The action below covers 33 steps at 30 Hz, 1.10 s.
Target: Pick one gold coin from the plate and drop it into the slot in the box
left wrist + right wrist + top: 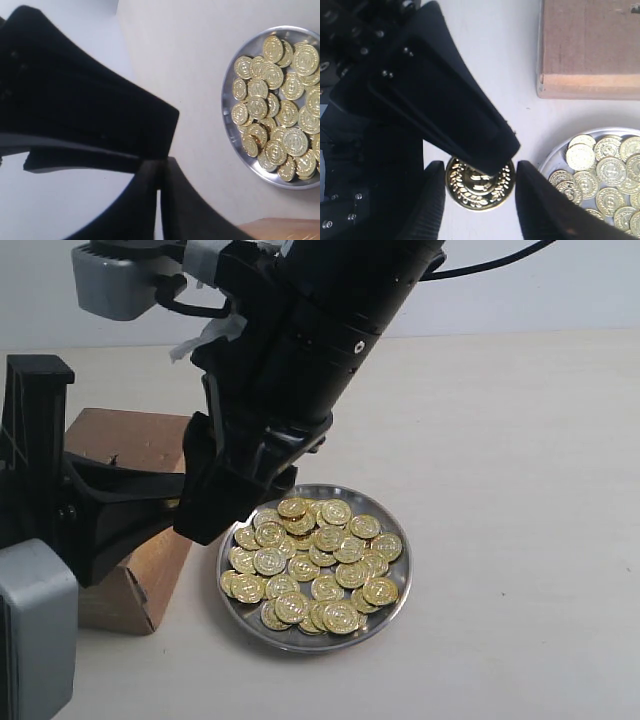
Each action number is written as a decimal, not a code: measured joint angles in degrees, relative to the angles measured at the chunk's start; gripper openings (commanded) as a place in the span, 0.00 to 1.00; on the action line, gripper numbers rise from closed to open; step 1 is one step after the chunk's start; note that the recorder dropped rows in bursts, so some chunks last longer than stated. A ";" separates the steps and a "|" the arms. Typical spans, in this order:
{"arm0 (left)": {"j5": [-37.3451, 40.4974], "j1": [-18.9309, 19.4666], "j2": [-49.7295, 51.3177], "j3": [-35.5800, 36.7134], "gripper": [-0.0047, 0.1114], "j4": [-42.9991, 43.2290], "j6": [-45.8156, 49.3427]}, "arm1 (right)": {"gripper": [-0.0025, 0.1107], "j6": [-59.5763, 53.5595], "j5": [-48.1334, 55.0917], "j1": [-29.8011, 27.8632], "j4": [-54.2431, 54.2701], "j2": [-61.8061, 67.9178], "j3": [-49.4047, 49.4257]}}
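One gold coin (479,192) stands on edge between the two fingers of my right gripper (480,200), which is shut on its rim. In the exterior view that gripper (208,522) hangs high over the table, and the held coin is hidden. The silver plate (551,156) holds several gold coins (315,560). My left gripper (160,172) is shut on the same coin. Its tip (182,504) points at the right gripper, and its black wedge (445,100) covers the top of the held coin. I cannot make out the slot on the brown cardboard box (590,45).
The pale tabletop (520,490) stretches to the right of the plate. The right arm (330,330) slants down from the top across the middle. The left arm's grey housing (35,630) fills the lower left corner, in front of the box.
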 measured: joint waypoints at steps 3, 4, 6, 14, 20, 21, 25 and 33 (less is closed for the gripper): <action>0.00 0.00 0.00 0.00 0.04 0.00 0.00 | 0.52 0.02 0.00 0.00 0.00 0.00 0.00; 0.00 0.00 0.00 0.00 0.04 0.00 0.00 | 0.56 0.14 0.00 0.00 0.00 0.00 0.00; 0.00 0.00 0.00 0.00 0.04 0.04 -0.13 | 0.62 0.41 0.00 0.00 -0.10 -0.08 0.00; 0.00 0.00 0.00 0.00 0.04 -1.60 -2.90 | 0.57 4.49 0.00 0.03 -8.81 -2.95 0.00; -0.37 0.87 0.00 0.00 0.04 -7.46 -12.63 | 0.36 13.71 -1.78 0.03 -23.01 -9.35 0.00; -0.37 1.87 0.00 0.00 0.04 -9.38 -14.15 | 0.29 15.91 -2.75 0.03 -26.57 -10.64 0.00; -0.80 8.33 0.00 -0.97 0.04 -21.54 -17.41 | 0.02 27.84 -6.18 0.03 -41.43 -17.68 0.00; -1.56 26.59 3.15 -6.25 0.04 -54.06 -18.34 | 0.02 41.82 -6.47 0.03 -50.67 -30.41 0.00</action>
